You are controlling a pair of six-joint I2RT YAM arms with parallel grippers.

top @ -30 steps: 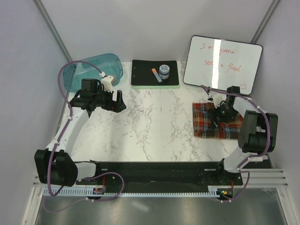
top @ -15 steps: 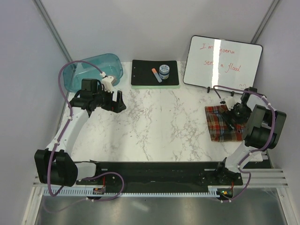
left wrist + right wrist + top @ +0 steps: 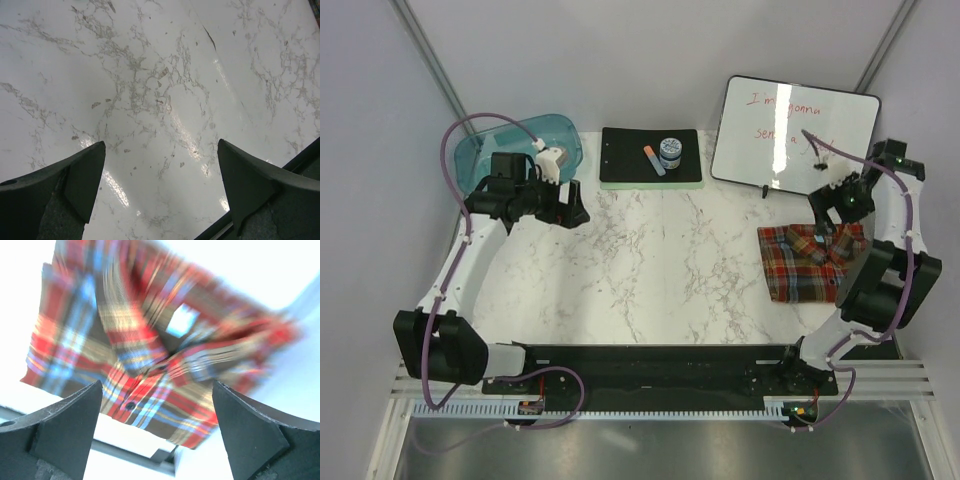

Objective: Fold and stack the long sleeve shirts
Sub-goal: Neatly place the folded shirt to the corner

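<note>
One shirt [image 3: 805, 265]: lay folded at table [image 3: 660, 260] right.
Left gripper [image 3: 160, 144]: was released, empty.
Right gripper [image 3: 156, 385]: hung released above shirt.

The white marble table [image 3: 660, 260] carries a folded plaid shirt [image 3: 800, 268] close to its right edge, collar showing on top; along the far edge sit a teal tub [image 3: 495, 155] at the left corner, a green pad [image 3: 651, 184] near the middle, and a whiteboard [image 3: 795, 135] at the right, propped at a tilt with red writing on it. A black base plate [image 3: 660, 365] spans the near edge; the shirt lies well apart from pad and tub.
</note>
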